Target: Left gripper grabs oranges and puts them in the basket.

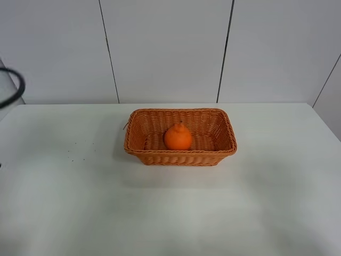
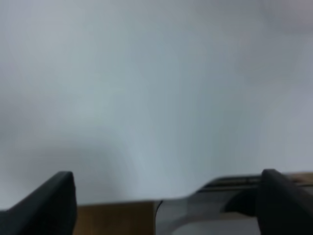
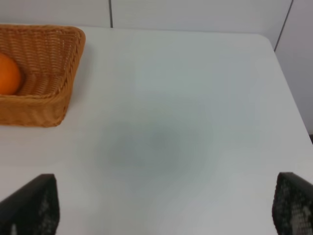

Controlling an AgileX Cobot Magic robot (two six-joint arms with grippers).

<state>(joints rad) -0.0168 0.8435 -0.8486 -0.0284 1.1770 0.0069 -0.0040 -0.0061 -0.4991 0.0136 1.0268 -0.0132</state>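
Note:
The orange sits upright inside the wicker basket at the middle of the white table; both also show in the right wrist view, the orange in the basket. My left gripper is open and empty, its two dark fingertips wide apart, facing a blurred pale surface. It is out of the exterior high view; only a black cable loop shows at the far left. My right gripper is open and empty over bare table, to the right of the basket.
The white table stretches around the basket. Grey wall panels stand behind it. A few small dark specks lie left of the basket. The table's right edge shows in the right wrist view.

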